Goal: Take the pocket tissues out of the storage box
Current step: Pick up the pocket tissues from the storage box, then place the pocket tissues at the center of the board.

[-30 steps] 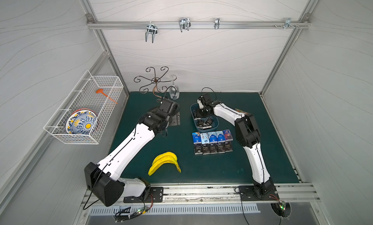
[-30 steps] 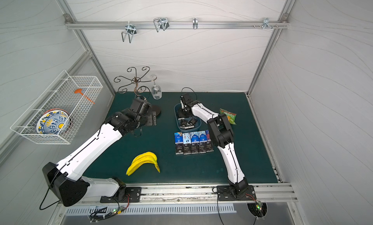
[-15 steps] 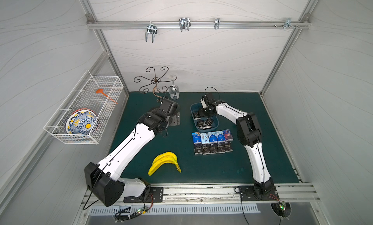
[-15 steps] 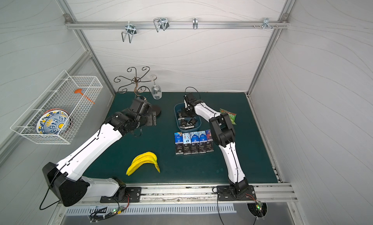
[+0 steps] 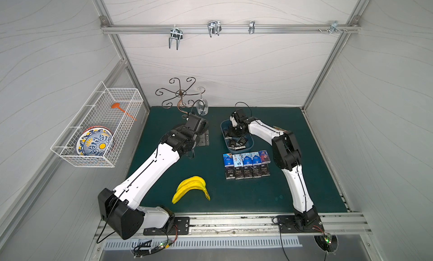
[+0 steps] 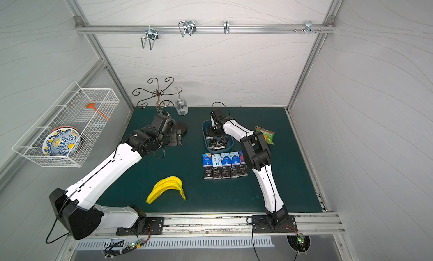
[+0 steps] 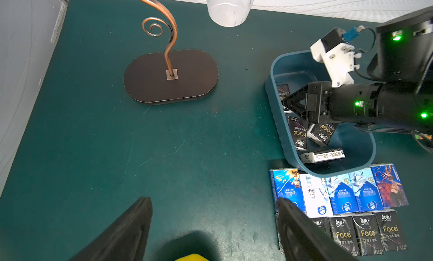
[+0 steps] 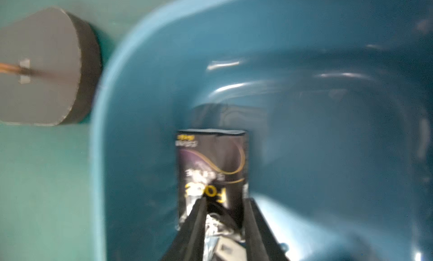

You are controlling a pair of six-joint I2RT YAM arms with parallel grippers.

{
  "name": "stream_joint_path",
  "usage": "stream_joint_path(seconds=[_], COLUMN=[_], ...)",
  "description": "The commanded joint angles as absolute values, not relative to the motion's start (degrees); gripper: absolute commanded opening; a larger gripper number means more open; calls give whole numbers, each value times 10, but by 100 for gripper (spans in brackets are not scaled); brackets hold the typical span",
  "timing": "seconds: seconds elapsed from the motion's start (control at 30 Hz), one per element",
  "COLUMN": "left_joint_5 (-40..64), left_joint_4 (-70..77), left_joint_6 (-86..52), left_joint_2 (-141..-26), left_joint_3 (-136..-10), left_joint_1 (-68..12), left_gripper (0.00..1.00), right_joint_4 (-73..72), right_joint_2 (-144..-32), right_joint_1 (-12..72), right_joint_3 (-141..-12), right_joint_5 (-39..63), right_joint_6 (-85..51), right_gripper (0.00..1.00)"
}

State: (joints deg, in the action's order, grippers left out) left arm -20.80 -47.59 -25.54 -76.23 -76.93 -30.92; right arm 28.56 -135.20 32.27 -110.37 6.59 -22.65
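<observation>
Grip: pinching black packet [image 8: 210,159] end-on with right gripper [image 8: 224,202], packet lying face up by box [image 8: 140,60] wall, likely for lifting over the low rim. Hovering left gripper [image 7: 213,200] spread wide, empty, over mat [image 7: 93,131], likely leaving room. Showing glossy black wrap, gold "Face" lettering, blurred. Lying loose in box: three packets [image 7: 321,134]. Lining up just beside it in two rows: ten packets [image 5: 246,165].

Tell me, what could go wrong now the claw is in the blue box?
1. The right claw sits on just one end of the black packet, a bit off-centre, so it might slip and fall back.
2. The storage box lies right beside the tidy rows of packets; a bump while lifting could shove it into them.
</observation>
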Motion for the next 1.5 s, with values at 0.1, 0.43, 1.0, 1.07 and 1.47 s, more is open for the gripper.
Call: stream_joint_path(seconds=[0.1, 0.43, 1.0, 1.07, 1.47], left_joint_5=[-214, -214, -214, -214, -218], left_joint_4=[-468, -468, -469, -468, -464], left_joint_6=[-248, -248, -251, -252, -251], left_joint_2=[-758, -756, -747, -746, -744], left_joint_3=[-784, -785, -782, -781, -779], left_joint_1=[-312, -312, -312, -312, -311], left_gripper=[87, 87, 88, 88, 88], right_joint_4=[287, 279, 258, 260, 289], right_joint_2=[-1361, -1316, -1146, -1126, -996], right_joint_1=[317, 309, 320, 323, 358], right_joint_3=[-1097, -1102, -1004, -986, -850], right_joint_5=[62, 43, 46, 45, 26], right_joint_6=[-233, -209, -199, -196, -181], right_gripper=[9, 0, 0, 0, 0])
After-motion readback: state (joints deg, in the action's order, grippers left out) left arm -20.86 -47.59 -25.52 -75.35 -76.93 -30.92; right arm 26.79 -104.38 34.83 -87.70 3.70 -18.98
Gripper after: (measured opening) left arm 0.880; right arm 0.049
